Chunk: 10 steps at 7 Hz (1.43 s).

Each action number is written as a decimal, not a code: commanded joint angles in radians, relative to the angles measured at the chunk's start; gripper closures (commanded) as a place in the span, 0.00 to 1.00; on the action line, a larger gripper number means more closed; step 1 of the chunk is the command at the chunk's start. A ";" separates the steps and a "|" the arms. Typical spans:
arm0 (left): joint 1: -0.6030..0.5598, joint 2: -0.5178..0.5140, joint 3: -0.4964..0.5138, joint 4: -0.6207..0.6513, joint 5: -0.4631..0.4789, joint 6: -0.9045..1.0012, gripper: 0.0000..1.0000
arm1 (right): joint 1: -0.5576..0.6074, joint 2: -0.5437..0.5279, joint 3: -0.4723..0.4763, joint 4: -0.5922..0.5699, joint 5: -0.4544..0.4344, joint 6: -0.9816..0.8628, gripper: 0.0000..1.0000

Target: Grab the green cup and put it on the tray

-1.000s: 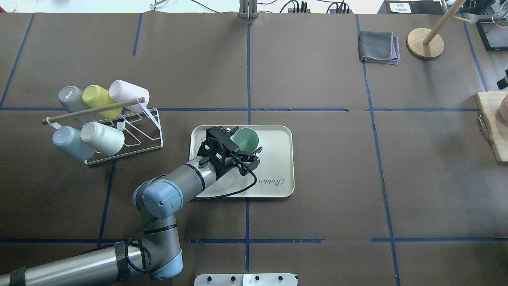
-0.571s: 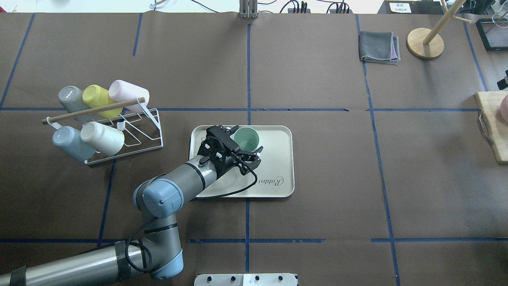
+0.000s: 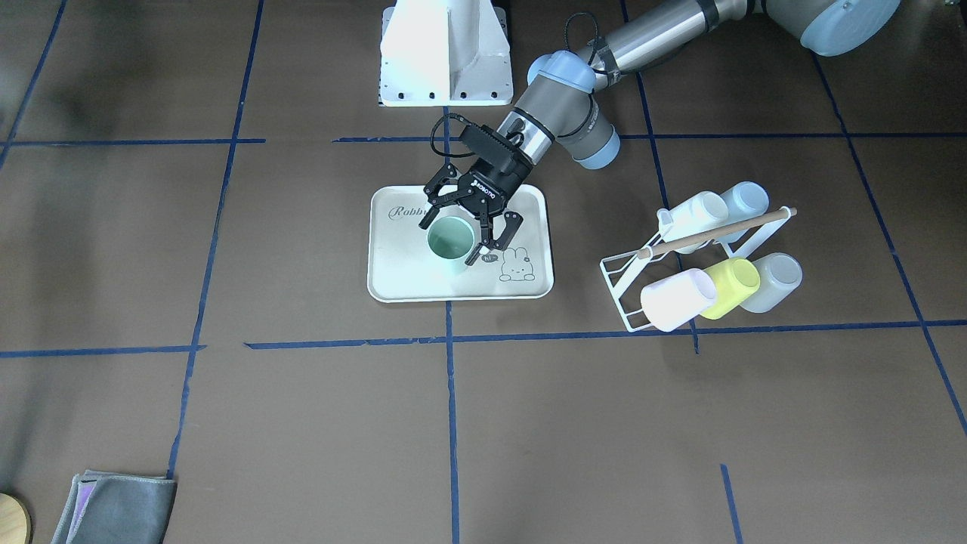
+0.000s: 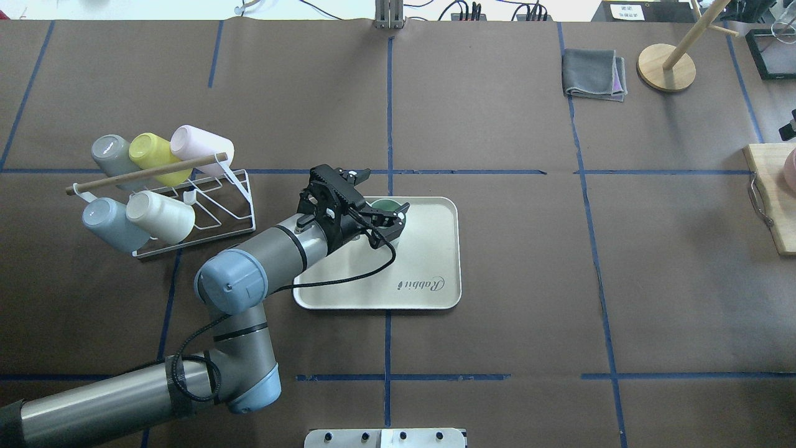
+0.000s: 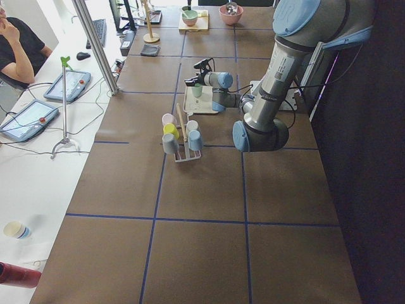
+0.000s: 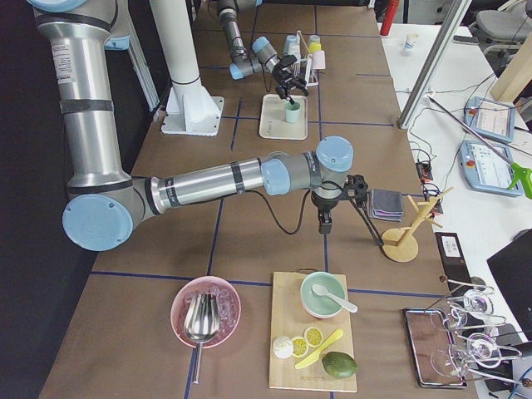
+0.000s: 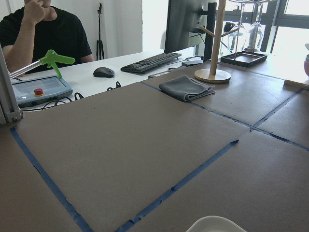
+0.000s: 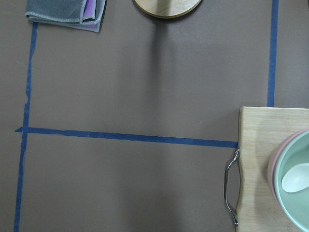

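On the brown table (image 4: 497, 261), I'm watching the left gripper (image 3: 453, 242) lifting away, spread, leaving the green cup (image 3: 451, 240) standing released on the tray (image 3: 400, 283).

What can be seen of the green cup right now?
The green cup is a small, pale mint tumbler, smooth like plastic, with no handle and a darker teal inside. It stands upright, mouth up, looking empty. It sits on the cream tray, roughly mid-length, toward the side away from the robot. The left gripper has its jaws open wider than the rim. In the right side view they seem just above it; contact is unclear.
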 commanded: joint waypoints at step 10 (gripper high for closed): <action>-0.798 0.254 -0.564 1.112 -1.077 0.119 0.00 | 0.140 -0.048 -0.101 -0.011 0.005 -0.221 0.00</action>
